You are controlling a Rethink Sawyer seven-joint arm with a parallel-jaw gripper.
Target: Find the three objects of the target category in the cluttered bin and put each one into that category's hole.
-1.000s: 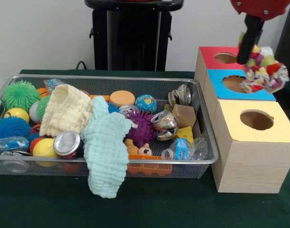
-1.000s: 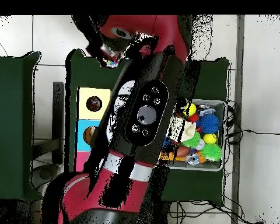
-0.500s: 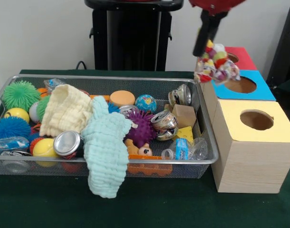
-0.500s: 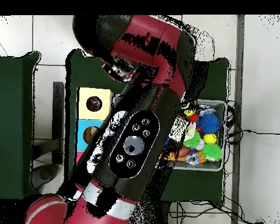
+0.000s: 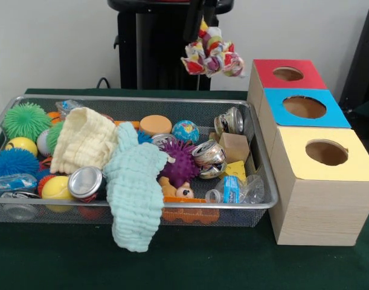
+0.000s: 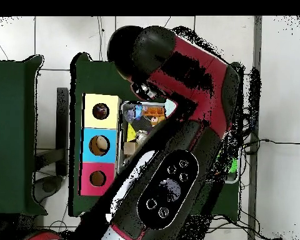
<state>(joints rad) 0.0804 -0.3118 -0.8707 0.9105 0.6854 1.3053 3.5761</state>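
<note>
My gripper [image 5: 199, 24] reaches down from the top edge and is shut on a knotted multicolour rope toy [image 5: 213, 58]. The toy hangs in the air above the right half of the wire bin's near rim, left of the boxes. Three hole-topped boxes stand in a row to the right: red [image 5: 287, 74], blue [image 5: 305, 107] and yellow [image 5: 326, 151]. From overhead the same yellow box [image 6: 101, 111], blue box [image 6: 98, 145] and red box [image 6: 97, 178] show at the left, while the arm covers most of the bin.
The bin holds spiky balls in green [image 5: 26, 119], blue [image 5: 14, 162] and purple [image 5: 179, 163], a cream cloth [image 5: 84, 139], a mint cloth [image 5: 134, 187] draped over the front rim, crushed cans [image 5: 208, 154], a small carton [image 5: 235, 146] and a plastic bottle [image 5: 235, 192].
The gripper has carried the rope toy leftward, from over the blue and red boxes to above the right half of the bin's near rim. Bin contents have not moved.
</note>
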